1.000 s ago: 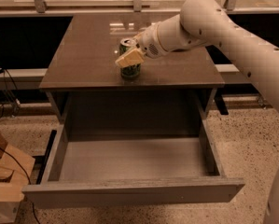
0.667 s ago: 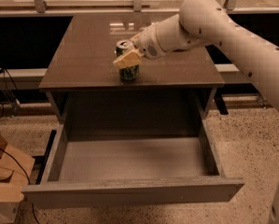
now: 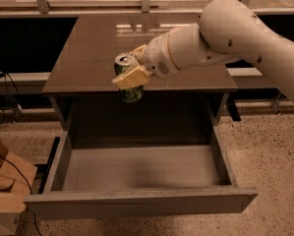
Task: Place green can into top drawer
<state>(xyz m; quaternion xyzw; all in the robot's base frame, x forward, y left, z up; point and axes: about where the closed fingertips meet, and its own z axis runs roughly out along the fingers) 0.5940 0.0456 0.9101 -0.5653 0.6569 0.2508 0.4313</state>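
Camera view: gripper (image 3: pixel 129 69) clenched around the green can (image 3: pixel 131 93), held upright in mid-air right at the tabletop's (image 3: pixel 92 48) front edge. Top drawer (image 3: pixel 141 203) gapes open below and nearer the camera, so the can likely needs to travel forward, then down.

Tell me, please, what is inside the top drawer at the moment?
The top drawer's visible floor is bare. The gripper holds the green can above its rear, not yet inside. The rearmost strip beneath the tabletop is shadowed and cannot be checked.
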